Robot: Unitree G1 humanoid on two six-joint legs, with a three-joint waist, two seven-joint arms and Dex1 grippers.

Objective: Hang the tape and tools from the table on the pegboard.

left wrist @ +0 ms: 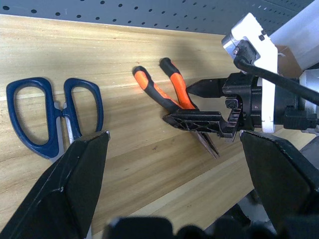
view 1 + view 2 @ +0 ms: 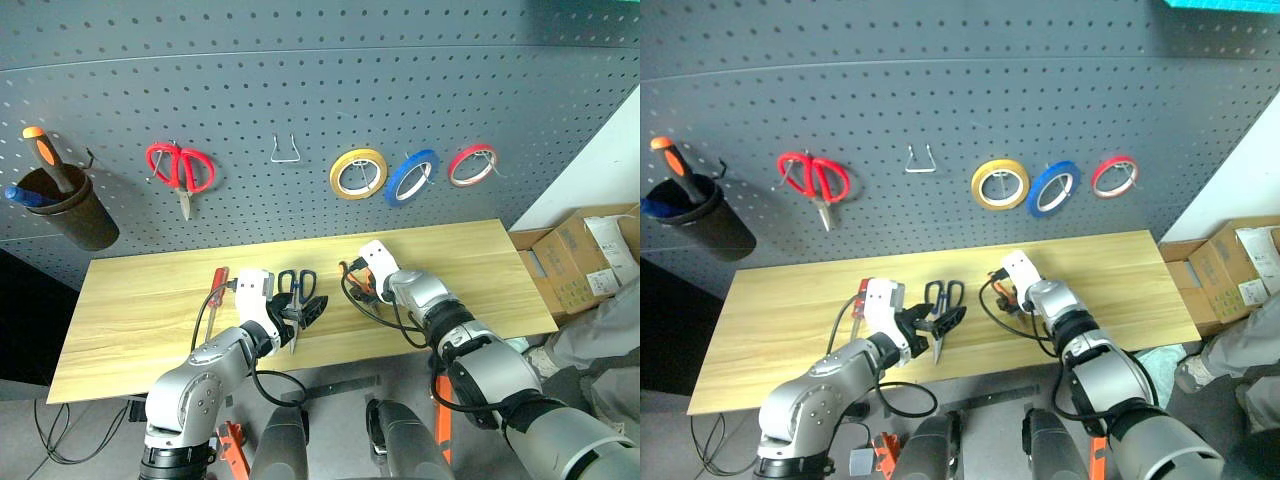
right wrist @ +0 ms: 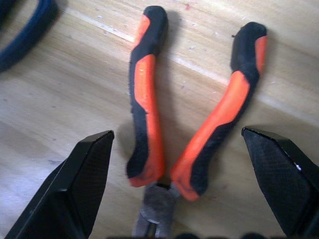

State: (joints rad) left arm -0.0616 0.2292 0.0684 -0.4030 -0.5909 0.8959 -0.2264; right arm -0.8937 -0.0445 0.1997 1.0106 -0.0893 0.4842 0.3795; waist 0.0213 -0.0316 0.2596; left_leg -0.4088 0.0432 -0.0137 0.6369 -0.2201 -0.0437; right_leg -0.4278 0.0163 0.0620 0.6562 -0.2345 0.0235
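Note:
The orange-and-black pliers (image 3: 149, 114) lie flat on the light wood table (image 2: 140, 320), handles spread. My right gripper (image 3: 177, 133) is open and low over them, one black finger outside each handle, not touching. The dark-blue scissors (image 1: 52, 117) lie just to the left of the pliers. My left gripper (image 2: 303, 313) hangs open above the scissors' blade end, holding nothing. A red-handled screwdriver (image 2: 218, 280) lies further left, partly behind my left wrist. The blue tape (image 2: 412, 177) hangs on the grey pegboard (image 2: 320, 90), between a yellow and a red roll.
On the pegboard hang red-handled scissors (image 2: 180, 168), a yellow roll (image 2: 358, 173), a red roll (image 2: 472, 165) and a bare wire hook (image 2: 285, 150). A brown cup (image 2: 70, 205) at the left holds an orange-handled screwdriver. Cardboard boxes (image 2: 590, 255) stand past the table's right end.

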